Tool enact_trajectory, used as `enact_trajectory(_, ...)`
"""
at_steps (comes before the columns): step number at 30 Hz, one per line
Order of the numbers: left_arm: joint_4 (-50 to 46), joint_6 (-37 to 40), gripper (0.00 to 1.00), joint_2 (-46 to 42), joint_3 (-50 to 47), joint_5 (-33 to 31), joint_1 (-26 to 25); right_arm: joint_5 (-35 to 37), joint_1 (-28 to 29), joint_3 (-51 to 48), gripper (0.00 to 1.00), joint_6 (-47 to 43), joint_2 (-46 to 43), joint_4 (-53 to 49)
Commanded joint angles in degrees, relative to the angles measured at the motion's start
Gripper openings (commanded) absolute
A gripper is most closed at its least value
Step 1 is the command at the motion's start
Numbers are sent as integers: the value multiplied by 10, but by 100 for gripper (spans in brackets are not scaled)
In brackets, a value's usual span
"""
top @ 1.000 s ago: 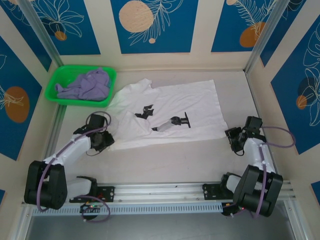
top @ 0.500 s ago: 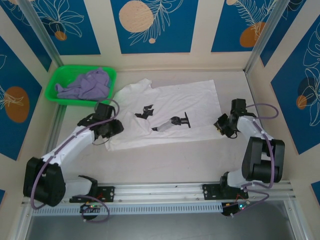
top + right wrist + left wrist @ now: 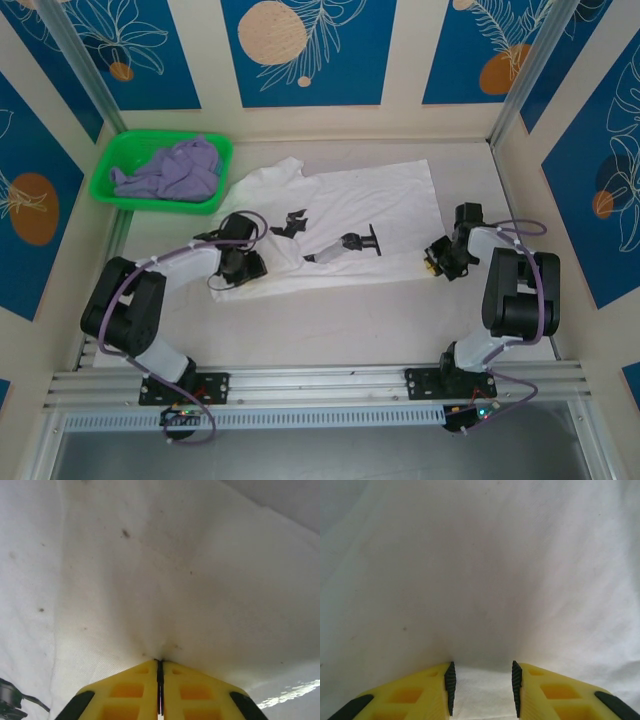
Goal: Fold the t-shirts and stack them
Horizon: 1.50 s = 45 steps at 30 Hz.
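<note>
The white t-shirt (image 3: 385,210) lies spread flat on the table, its black-and-grey print (image 3: 345,245) facing up. My left gripper (image 3: 250,268) sits on the shirt's near left corner. In the left wrist view it (image 3: 482,687) is open, with white cloth (image 3: 480,570) between the yellow fingers. My right gripper (image 3: 432,262) is at the shirt's near right corner. The right wrist view shows it (image 3: 160,680) shut on a puckered pinch of the white cloth (image 3: 165,580). The lavender t-shirt (image 3: 175,168) lies crumpled in the basket.
The green plastic basket (image 3: 108,165) stands at the back left, next to the shirt's sleeve. Metal frame posts and walls close in the table on both sides. Bare tabletop (image 3: 340,320) runs between the shirt's near edge and the arm bases.
The left gripper has slid right onto the shirt's near left corner. The right gripper has moved in and forward to the near right corner.
</note>
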Motion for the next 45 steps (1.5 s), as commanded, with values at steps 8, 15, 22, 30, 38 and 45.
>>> enact_trajectory(8, -14, 13, 38, -57, -92, -6, 1, 33, 5, -11, 6, 22, 45, -129)
enact_trajectory(15, -36, 20, 39, -128, -136, -5, -2, 49, 3, -75, 6, 41, -26, -140)
enact_trajectory(22, -41, 24, 40, -149, -150, 10, -8, 75, 3, -145, 5, 83, -123, -166)
enact_trajectory(30, -44, 17, 42, -145, -150, 11, -30, 67, 4, -190, 3, 107, -265, -183)
enact_trajectory(38, -117, 39, 53, -191, -54, -50, -21, 79, 19, -147, 34, 44, -398, -153)
enact_trajectory(45, -124, 61, 53, -152, 78, -48, 19, -10, 184, -102, 54, -57, -388, 99)
